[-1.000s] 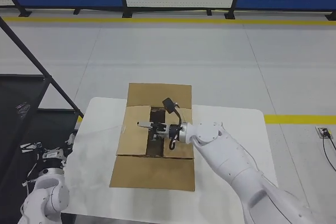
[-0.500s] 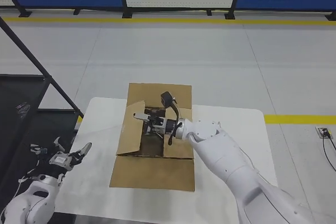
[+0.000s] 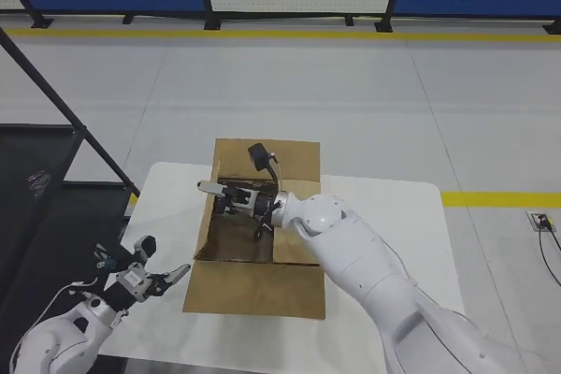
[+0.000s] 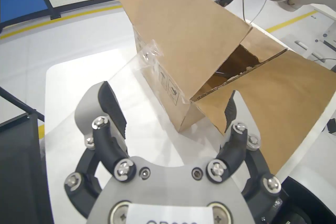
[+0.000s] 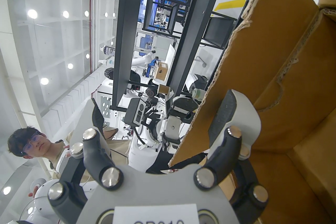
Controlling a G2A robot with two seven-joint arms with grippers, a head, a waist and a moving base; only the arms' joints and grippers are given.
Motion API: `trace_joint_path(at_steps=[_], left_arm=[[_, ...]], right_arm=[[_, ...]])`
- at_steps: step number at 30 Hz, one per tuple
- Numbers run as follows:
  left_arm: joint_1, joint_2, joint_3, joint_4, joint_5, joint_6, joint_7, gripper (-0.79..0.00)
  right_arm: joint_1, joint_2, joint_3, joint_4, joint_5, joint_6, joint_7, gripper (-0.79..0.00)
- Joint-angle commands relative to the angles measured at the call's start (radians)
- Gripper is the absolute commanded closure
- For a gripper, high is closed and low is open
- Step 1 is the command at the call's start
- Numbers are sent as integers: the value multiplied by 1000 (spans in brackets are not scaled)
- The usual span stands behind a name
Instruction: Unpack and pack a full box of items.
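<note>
Though both open, two pincers [image 4: 168, 93] [image 5: 162, 100], one box [image 3: 257, 288]

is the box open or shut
Open. The box has its flaps spread, one side flap raised, dark interior showing.

Brown box [image 3: 257, 290] — white table [image 3: 168, 210]

The right arm [image 3: 355, 257] is clad in white; the left claw [image 4: 168, 91] is fitted with black pads [image 4: 111, 105], silver screws.
</note>
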Motion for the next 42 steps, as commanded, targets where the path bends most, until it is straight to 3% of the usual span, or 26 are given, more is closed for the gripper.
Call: trace_joint_path(at_steps=[1, 10, 16, 29, 42], left_arm=[[-15, -1, 24, 6, -12, 15, -20, -785], [-40, -12, 103, -6, -81, 193, -50, -785], [-47, -15, 109, -14, -165, 275, -73, -785], [-55, -12, 84, 6, -192, 346, -48, -785], [-61, -5, 19, 69, -216, 421, -27, -785]], right_arm=[[0, -8, -1, 3, -5, -9, -10, -785], [0, -44, 3, 18, -18, -80, -29, -785], [3, -62, 6, 36, -28, -99, -10, -785], [12, -72, 36, 83, -39, -125, 32, -785], [14, -34, 94, 99, -38, -184, 112, -785]])
